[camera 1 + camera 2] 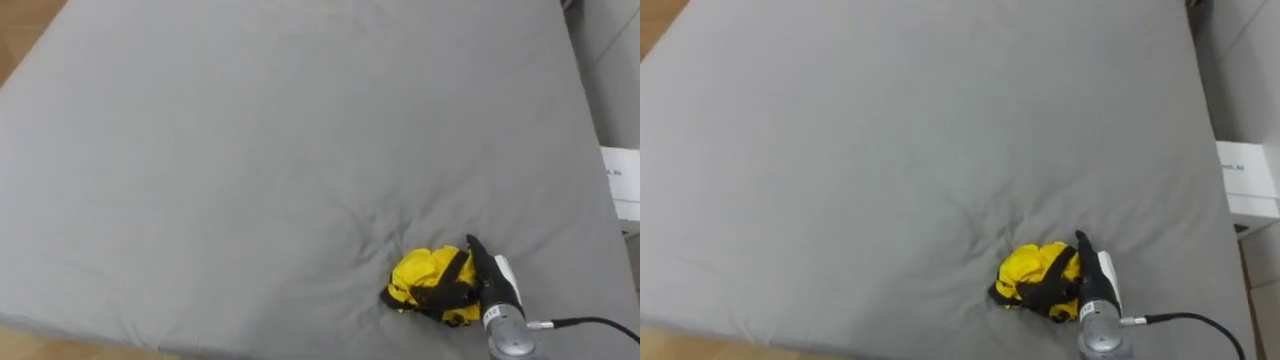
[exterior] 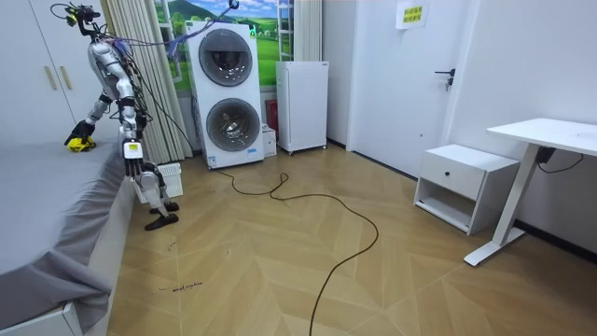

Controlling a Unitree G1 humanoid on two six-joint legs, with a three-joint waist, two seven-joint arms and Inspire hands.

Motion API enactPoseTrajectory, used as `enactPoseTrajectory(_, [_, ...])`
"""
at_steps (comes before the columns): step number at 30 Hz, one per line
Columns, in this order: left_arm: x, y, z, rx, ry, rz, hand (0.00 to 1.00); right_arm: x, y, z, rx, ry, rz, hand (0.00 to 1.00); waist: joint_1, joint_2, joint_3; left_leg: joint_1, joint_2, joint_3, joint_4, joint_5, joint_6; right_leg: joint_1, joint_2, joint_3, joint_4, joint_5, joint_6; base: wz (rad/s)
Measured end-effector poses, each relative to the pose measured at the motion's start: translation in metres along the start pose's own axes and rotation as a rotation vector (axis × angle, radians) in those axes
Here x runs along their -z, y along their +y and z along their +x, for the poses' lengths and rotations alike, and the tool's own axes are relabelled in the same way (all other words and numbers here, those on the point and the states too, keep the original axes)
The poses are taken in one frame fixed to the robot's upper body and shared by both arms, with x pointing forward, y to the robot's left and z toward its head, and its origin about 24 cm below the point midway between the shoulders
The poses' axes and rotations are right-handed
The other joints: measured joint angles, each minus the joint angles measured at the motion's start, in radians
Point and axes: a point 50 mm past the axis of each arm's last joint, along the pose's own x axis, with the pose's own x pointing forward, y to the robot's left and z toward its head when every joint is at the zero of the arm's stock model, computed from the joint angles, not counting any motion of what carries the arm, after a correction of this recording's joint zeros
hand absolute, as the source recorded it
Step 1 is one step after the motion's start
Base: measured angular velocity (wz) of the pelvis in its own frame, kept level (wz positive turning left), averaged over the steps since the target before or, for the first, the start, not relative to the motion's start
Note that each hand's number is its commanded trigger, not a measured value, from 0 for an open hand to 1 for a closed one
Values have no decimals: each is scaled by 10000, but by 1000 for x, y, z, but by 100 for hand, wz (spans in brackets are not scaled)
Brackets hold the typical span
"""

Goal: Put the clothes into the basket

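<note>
A grey bed (image 1: 250, 150) stands near stacked washing machines (image 2: 229, 93) (white cabinet (image 2: 302, 105) beside).

Black-fingered right hand (image 1: 489, 284), silver wrist, dark cable

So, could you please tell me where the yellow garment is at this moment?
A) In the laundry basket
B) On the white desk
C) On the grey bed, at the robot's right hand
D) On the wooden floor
C: the yellow garment lies bunched on the grey bed, and the right hand has its dark fingers open against it.
</note>
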Motion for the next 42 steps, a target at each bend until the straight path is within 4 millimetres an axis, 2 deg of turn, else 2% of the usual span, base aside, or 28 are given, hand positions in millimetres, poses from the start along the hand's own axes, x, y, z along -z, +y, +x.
enactPoseTrajectory(1, [1, 1, 0, -21, 59, 19, 0, 1, 0, 0, 40, 41, -26, 40, 10, 1, 2, -41, -7, -6, 6, 3, 6, 0, -9, -46, -3, -5, 9, 15])
enactPoseTrajectory(2, [3, 3, 0, -69, 164, 62, 0, 2, -1, 1, 128, 121, -84, 73, 0, 2, 3, -129, -49, -6, 85, 21, 35, -11, -40, -159, -13, -17, 31, 27])
enactPoseTrajectory(3, [5, 5, 0, -116, 297, 98, 0, 5, -2, 2, 214, 263, -150, 100, 2, 7, 5, -225, -63, -3, 198, 28, 46, -13, -63, -235, -13, -26, 46, 28])
enactPoseTrajectory(5, [10, 7, -1, -177, 526, 166, 0, 11, -5, 3, 355, 547, -271, 100, 12, 30, 20, -298, -92, -5, 337, 22, 60, 34, -73, -290, -59, -34, 55, 19])
enactPoseTrajectory(8, [16, 13, -2, -418, 760, 560, 0, 19, -14, 4, 725, 891, -557, 100, 32, 53, -17, -469, -101, 1, 574, 22, 85, 83, -79, -451, -155, -69, 103, 26])
enactPoseTrajectory(12, [16, 19, -2, -633, 920, 856, 0, 30, -31, 4, 1116, 1458, -905, 100, 164, 85, -24, -691, -103, -4, 860, 14, 100, 88, -88, -618, -148, -78, 119, 17])
enactPoseTrajectory(15, [15, 21, -2, -840, 908, 1302, 0, 37, -35, 3, 1209, 1727, -951, 100, 153, 116, -19, -764, -97, 109, 855, 32, 128, 100, -98, -768, -171, -91, 138, 19])
enactPoseTrajectory(19, [14, 20, -1, -847, 916, 1437, 0, 42, -36, 1, 1221, 1941, -979, 100, 135, 166, -14, -755, -100, 114, 849, 33, 130, 166, -100, -776, -185, -96, 142, 5])
enactPoseTrajectory(25, [-2, 18, 0, -954, 293, 1185, 0, 46, -39, 0, 1178, 2107, -547, 100, -76, 172, -19, -311, -180, 129, 448, 43, 142, 418, -121, -633, -339, -126, 193, -6])
enactPoseTrajectory(27, [-6, 19, 1, -982, 100, 1095, 0, 53, -40, -4, 1153, 2282, -79, 100, -133, 116, -32, 105, -257, 155, 173, 44, 144, 646, -143, -363, -363, -189, 269, -8])
enactPoseTrajectory(29, [-9, 18, 1, -989, -64, 1076, 0, 57, -40, -7, 1168, 2378, 280, 100, -139, 52, -25, 438, -258, 381, -87, 61, 166, 754, -152, 67, -371, -233, 293, -22])
enactPoseTrajectory(31, [-10, 19, 1, -1004, -157, 1100, 0, 60, -38, -9, 1080, 2376, 421, 100, -150, -2, -42, 664, -255, 511, -206, 60, 167, 859, -166, 313, -417, -242, 311, -32])
enactPoseTrajectory(32, [-12, 19, 1, -1036, -246, 1029, 0, 62, -39, -11, 1058, 2355, 484, 100, -260, -58, -45, 771, -255, 576, -246, 60, 167, 938, -185, 383, -467, -235, 323, -28])
enactPoseTrajectory(34, [-13, 22, 1, -1140, -298, 910, 0, 62, -41, -12, 1142, 2312, 466, 100, -421, -116, -68, 1037, -240, 752, -457, 60, 167, 960, -154, 901, -415, -231, 331, -41])
enactPoseTrajectory(36, [-16, 25, 1, -1269, -430, 902, 0, 59, -46, -12, 1330, 2155, 524, 100, -484, -209, -21, 1377, -238, 986, -584, 59, 167, 1061, -132, 1344, -329, -226, 338, -58])
enactPoseTrajectory(37, [-17, 26, 1, -1324, -436, 885, 0, 59, -49, -13, 1466, 2103, 649, 100, -658, -293, -26, 1552, -246, 1041, -606, 58, 165, 1160, -139, 1480, -319, -222, 344, -52])
enactPoseTrajectory(39, [-20, 25, 2, -1269, -481, 892, 0, 55, -56, -14, 1807, 1800, 1062, 100, -929, -399, -16, 1885, -223, 1497, -724, 56, 165, 1265, -111, 2015, -304, -219, 350, -59])
enactPoseTrajectory(40, [-18, 25, 2, -1292, -336, 869, 0, 54, -59, -16, 1906, 1677, 1162, 100, -943, -408, -15, 1959, -207, 1607, -759, 51, 166, 1265, -94, 2141, -305, -215, 355, -69])
enactPoseTrajectory(41, [-15, 26, 2, -1377, 4, 747, 0, 52, -62, -18, 2074, 1458, 1220, 100, -1031, -413, -13, 2077, -188, 1787, -779, 46, 169, 1263, -78, 2465, -304, -205, 358, -71])
enactPoseTrajectory(42, [-6, 29, 1, -1451, 319, 741, 0, 52, -66, -20, 2230, 1320, 1304, 100, -1173, -403, -7, 2162, -169, 1840, -779, 36, 170, 1261, -73, 2669, -289, -201, 356, -65])
